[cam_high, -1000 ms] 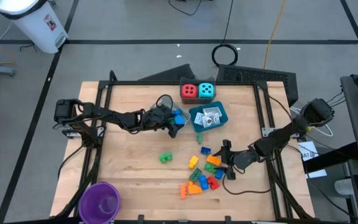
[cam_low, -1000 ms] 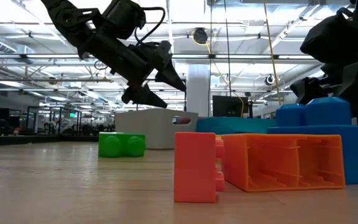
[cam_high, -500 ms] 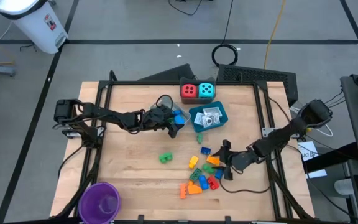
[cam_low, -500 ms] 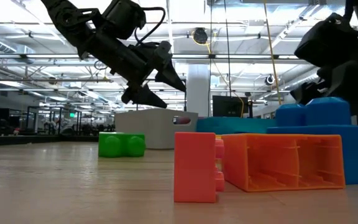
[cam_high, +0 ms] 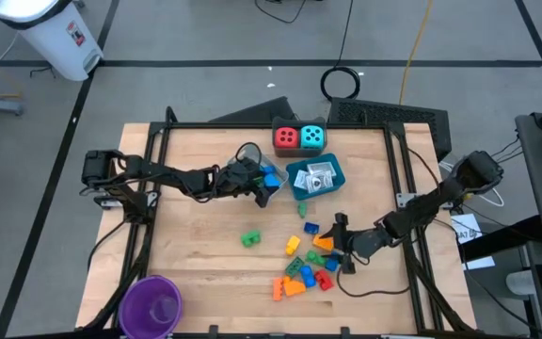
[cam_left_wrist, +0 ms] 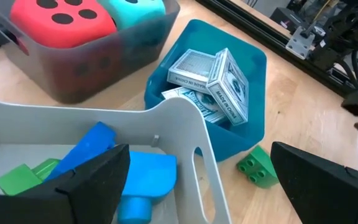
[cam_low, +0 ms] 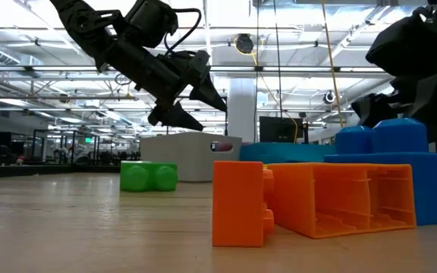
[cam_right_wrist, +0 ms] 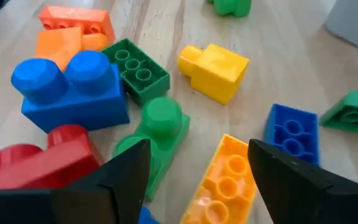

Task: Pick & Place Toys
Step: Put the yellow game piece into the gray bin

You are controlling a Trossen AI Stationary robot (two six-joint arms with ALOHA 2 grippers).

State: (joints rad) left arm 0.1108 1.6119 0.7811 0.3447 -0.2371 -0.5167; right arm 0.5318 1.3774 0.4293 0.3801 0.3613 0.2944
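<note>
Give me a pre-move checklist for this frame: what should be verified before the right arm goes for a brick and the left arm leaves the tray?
1. Right gripper open: ok, its fingers are spread over the brick pile.
2. Brick between its fingers: ok, an orange-yellow brick lies in the gap, with a green brick close beside it.
3. Left gripper empty: ok, open and holding nothing, raised above the white tray.
4. Bricks already dropped: ok, blue bricks lie inside the tray.
5. Blue tray with the white packets undisturbed: ok.
6. Clean grasp of one brick only: cannot tell, the neighbours are crowded.
</note>
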